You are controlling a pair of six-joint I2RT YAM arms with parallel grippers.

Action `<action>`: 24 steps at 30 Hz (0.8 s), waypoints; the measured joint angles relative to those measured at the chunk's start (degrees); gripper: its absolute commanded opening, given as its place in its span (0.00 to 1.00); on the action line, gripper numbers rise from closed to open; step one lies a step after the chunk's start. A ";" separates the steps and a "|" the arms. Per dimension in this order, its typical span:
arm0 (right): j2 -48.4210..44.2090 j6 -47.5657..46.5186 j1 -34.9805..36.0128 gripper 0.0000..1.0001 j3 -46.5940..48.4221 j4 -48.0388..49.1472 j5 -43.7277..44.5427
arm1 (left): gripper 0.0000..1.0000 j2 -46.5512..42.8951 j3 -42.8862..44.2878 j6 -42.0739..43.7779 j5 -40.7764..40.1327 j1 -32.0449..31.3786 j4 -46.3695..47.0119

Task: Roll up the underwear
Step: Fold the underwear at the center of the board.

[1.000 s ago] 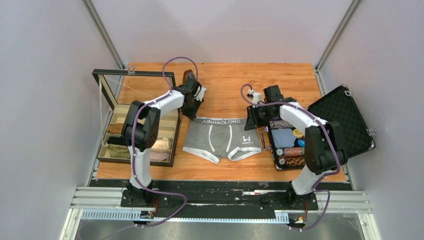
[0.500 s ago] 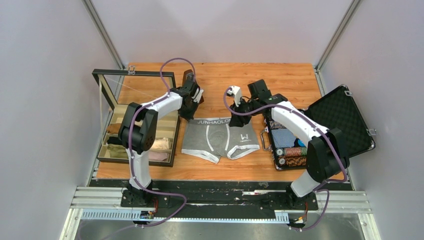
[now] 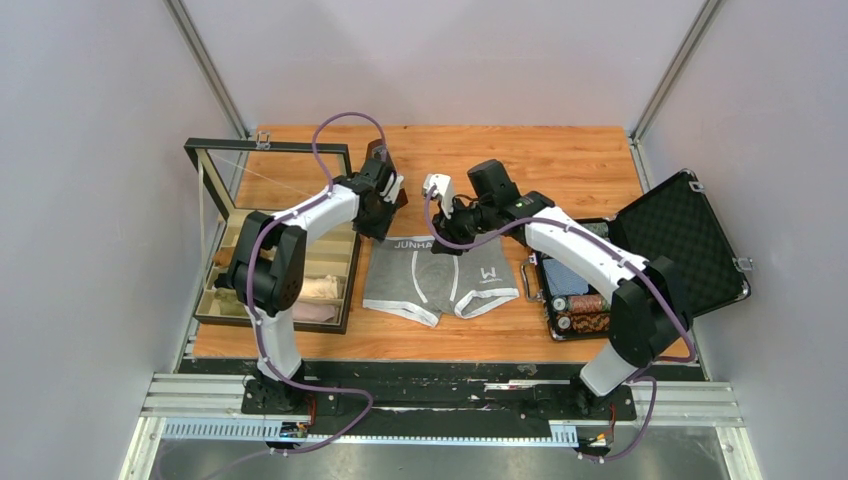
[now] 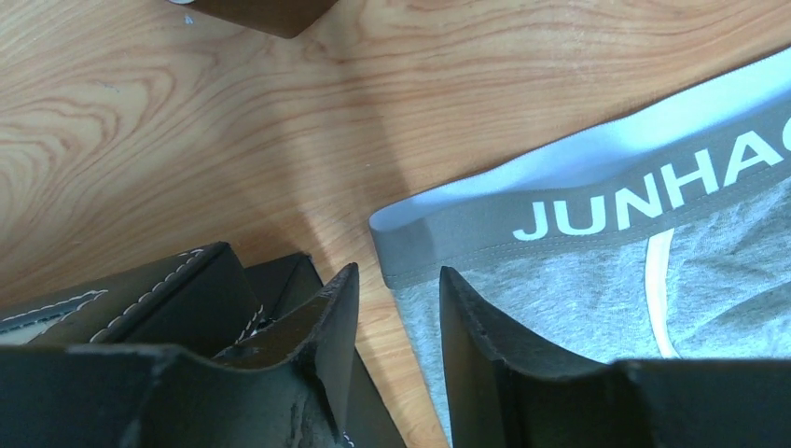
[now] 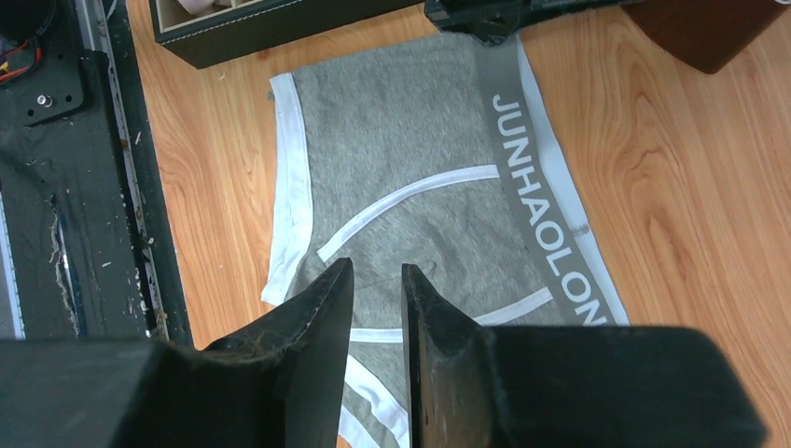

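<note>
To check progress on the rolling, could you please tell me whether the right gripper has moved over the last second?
Yes. The right gripper has moved left, away from the open case and over the underwear.

even bright light, soft shadows — sharp

Wooden table point(image 3: 580, 160), divided box point(image 3: 272, 321), open case point(image 3: 682, 238)

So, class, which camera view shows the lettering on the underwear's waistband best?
The right wrist view: the lettering reads nearly whole and large. The left wrist view shows only its first letters; the top view shows it tiny and partly covered.
</note>
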 measured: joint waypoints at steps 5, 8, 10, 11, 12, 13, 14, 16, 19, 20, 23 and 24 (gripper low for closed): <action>-3.10 0.00 0.00 0.26 -1.90 0.04 1.51 | 0.39 1.09 0.55 0.35 0.81 0.76 0.31; -4.35 0.00 0.00 0.26 -2.08 0.17 1.90 | 0.39 2.78 1.36 0.83 0.61 1.18 0.63; -4.68 0.00 0.00 0.25 -2.08 0.33 1.97 | 0.39 3.50 2.01 1.01 0.52 1.42 0.59; -4.70 -0.02 0.00 0.25 -2.08 0.39 1.97 | 0.38 3.80 2.36 1.09 0.55 1.42 0.57; -4.70 0.00 0.00 0.25 -2.08 0.44 1.99 | 0.37 4.11 2.69 1.31 0.55 1.42 0.63; -4.70 0.00 0.00 0.25 -2.08 0.44 1.99 | 0.36 4.42 3.02 1.49 0.61 1.44 0.61; -4.70 0.00 0.00 0.25 -2.08 0.48 1.99 | 0.34 4.68 3.17 1.68 0.76 1.44 0.63; -4.70 -0.02 0.00 0.25 -2.08 0.59 1.99 | 0.31 5.03 3.19 2.01 1.27 1.44 0.61; -4.70 -0.02 0.00 0.25 -2.08 0.63 2.01 | 0.30 5.64 3.19 2.32 2.78 1.44 0.79; -4.70 -0.02 0.00 0.25 -2.08 0.63 2.03 | 0.31 5.73 3.19 2.36 3.02 1.44 0.81; -4.70 -0.02 0.00 0.25 -2.10 0.63 2.05 | 0.32 5.73 3.19 2.38 3.82 1.49 0.76; -4.70 -0.02 0.00 0.25 -2.12 0.63 2.05 | 0.28 5.73 3.19 2.36 4.04 1.49 0.72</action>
